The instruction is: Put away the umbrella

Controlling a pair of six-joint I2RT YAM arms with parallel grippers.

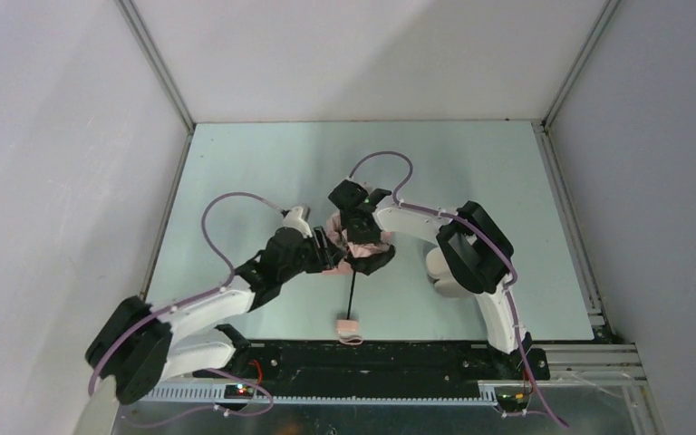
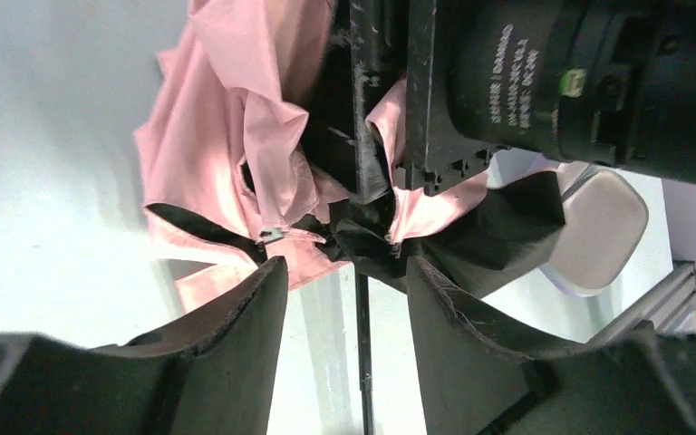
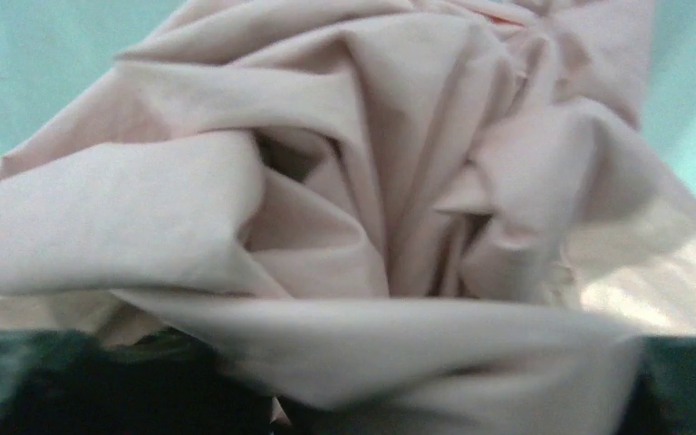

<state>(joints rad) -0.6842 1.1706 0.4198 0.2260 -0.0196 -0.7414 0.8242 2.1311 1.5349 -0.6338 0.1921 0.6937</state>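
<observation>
Top external view puts the compact folding umbrella of pale salmon-pink fabric (image 1: pixel 361 246) in the middle of the pale green table (image 1: pixel 263 163). Its canopy is bunched in a loose heap, and its thin dark metal shaft (image 1: pixel 352 290) runs toward the arm bases and ends in the small pink handle (image 1: pixel 348 323), which lies free. The left gripper (image 2: pixel 344 269) has its jaws apart, held beside the canopy without pinching it. The right gripper (image 3: pixel 353 385) is buried in the fabric; folds lie between its jaws, but I cannot tell whether they are clamped.

The step in hand looks like gathering the canopy tight around the shaft. To do it well, I judge the left gripper should close on the shaft to steady it. The right gripper should then take a full bunch of folds, not one loose flap, and draw them inward so nothing springs back out.

Counted: one umbrella, one shaft, one handle, one pale grey-lilac oblong hard case (image 1: pixel 437 270) partly under the right arm, two grippers
</observation>
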